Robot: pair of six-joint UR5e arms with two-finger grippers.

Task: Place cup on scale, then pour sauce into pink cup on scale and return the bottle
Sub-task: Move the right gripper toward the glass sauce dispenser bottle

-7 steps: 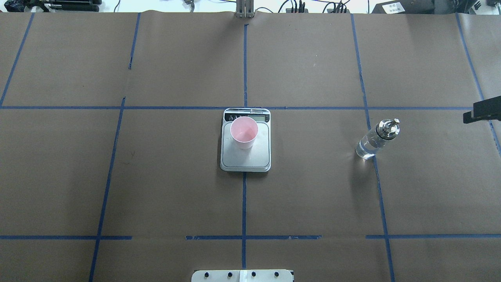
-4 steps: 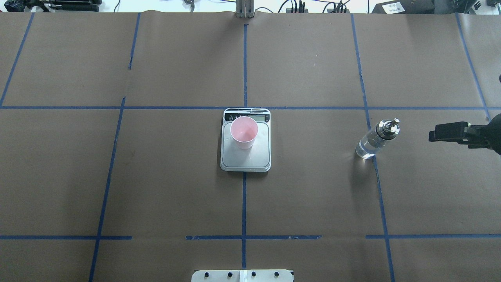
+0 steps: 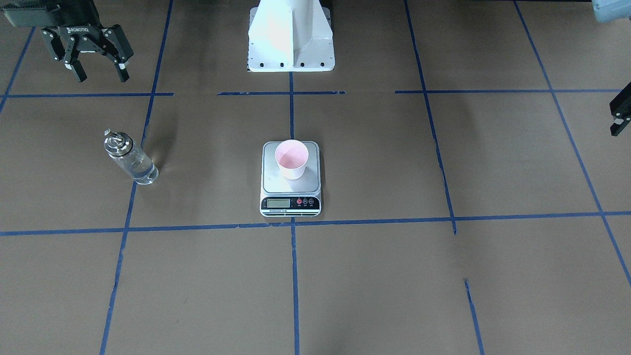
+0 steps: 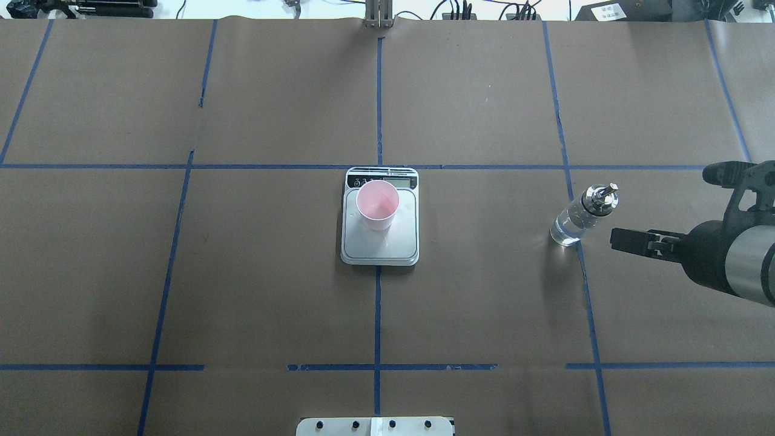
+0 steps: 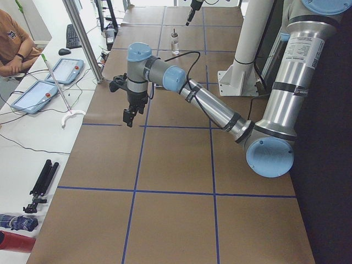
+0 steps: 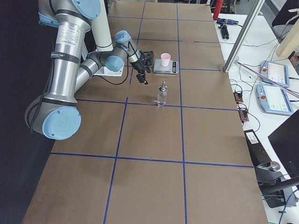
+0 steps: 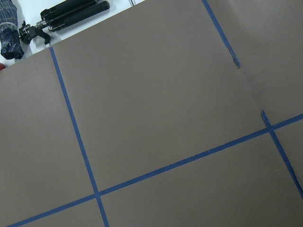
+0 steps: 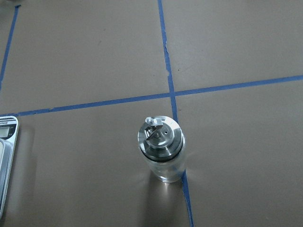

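Note:
The pink cup [image 3: 291, 159] stands upright on the steel plate of the scale [image 3: 276, 183], toward its display end; it also shows in the overhead view [image 4: 377, 204] on the scale [image 4: 393, 243]. The clear glass bottle [image 4: 578, 218] with its metal spout stands upright on the brown paper to the robot's right, partly filled with clear sauce. It sits centred in the right wrist view [image 8: 161, 147]. My right gripper [image 3: 100, 74] is open and empty, above the table beside the bottle and apart from it. My left gripper [image 3: 620, 116] shows only partly at the view's edge, far from everything.
The robot's white base [image 3: 291, 44] stands at the table's near-middle edge. Blue tape lines grid the brown paper. Tablets [image 5: 69, 66] and a folded tripod [image 5: 41, 184] lie off the table's far edge, where a person [image 5: 11, 38] sits.
My right gripper has come in from the right edge of the overhead view, moving toward the bottle and nearer the robot. Cup, scale and bottle have not moved.

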